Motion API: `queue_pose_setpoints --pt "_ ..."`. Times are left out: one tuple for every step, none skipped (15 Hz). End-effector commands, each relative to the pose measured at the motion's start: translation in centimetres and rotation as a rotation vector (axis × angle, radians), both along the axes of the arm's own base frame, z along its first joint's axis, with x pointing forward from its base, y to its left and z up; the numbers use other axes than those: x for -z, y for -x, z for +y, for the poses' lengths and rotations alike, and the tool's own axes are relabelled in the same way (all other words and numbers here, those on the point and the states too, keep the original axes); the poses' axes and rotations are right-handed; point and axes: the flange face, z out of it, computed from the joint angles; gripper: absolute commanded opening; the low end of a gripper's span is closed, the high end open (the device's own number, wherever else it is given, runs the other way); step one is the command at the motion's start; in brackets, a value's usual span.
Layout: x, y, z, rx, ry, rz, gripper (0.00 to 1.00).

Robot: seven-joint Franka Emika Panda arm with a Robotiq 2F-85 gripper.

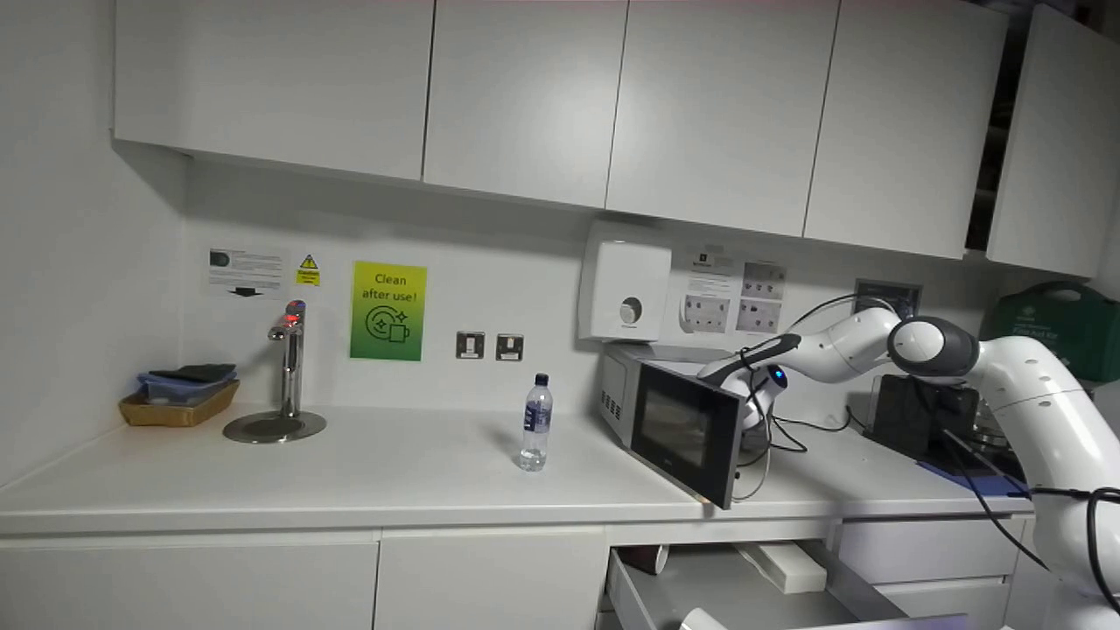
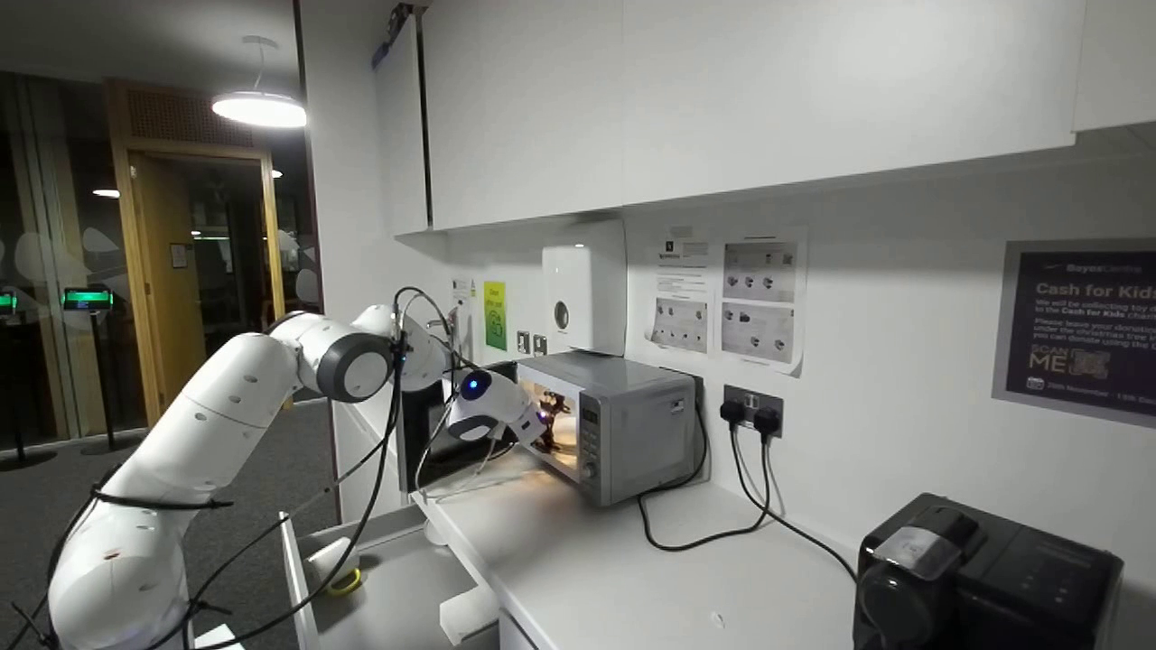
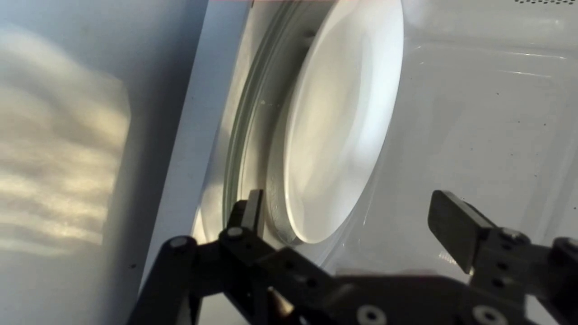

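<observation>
My gripper (image 3: pixel 346 195) stands open in the wrist view, one finger at either side, with nothing held. Between and ahead of the fingers lies a white bowl (image 3: pixel 343 117), seen at a slant, on a round glass turntable (image 3: pixel 238 149). The left fingertip is close beside the bowl's lower edge; whether it touches, I cannot tell. The right finger hangs over the grey inner wall. In an exterior view the dark gripper (image 2: pixel 551 417) is within the lit opening of a grey microwave (image 2: pixel 643 438). The swung-open microwave door (image 1: pixel 687 429) hides the gripper in an exterior view.
A pulled-out drawer (image 1: pixel 700 584) below the counter holds a white mug (image 2: pixel 332 560) and a white box (image 1: pixel 790 567). A water bottle (image 1: pixel 535 424) stands left of the microwave. A black coffee machine (image 2: pixel 984 578) and cables (image 2: pixel 704 542) are on the counter's other side.
</observation>
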Motion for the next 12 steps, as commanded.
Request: queue_pose_setpoints --pt "-0.47 0.89 -0.18 0.000 -0.030 0.018 0.99" --pt "-0.47 0.85 -0.13 -0.001 -0.030 0.016 0.99" --pt "-0.46 0.81 -0.09 -0.002 -0.030 0.016 0.99" --pt "-0.46 0.79 -0.06 -0.003 -0.031 0.015 0.99" --pt "-0.45 0.71 -0.01 -0.004 -0.033 0.013 0.98" --pt "-0.41 0.66 -0.01 -0.005 -0.035 0.013 0.96" --pt "-0.38 0.61 0.01 -0.005 -0.036 0.012 0.97" --pt "-0.33 0.57 -0.01 -0.004 -0.039 0.011 0.96" --pt "-0.37 0.50 0.00 -0.004 -0.040 0.008 0.98" --pt "-0.35 0.44 0.00 -0.005 -0.042 0.006 0.99" --pt "-0.35 0.40 -0.06 -0.005 -0.045 0.006 1.00" --pt "-0.33 0.35 -0.10 -0.004 -0.047 0.005 1.00"
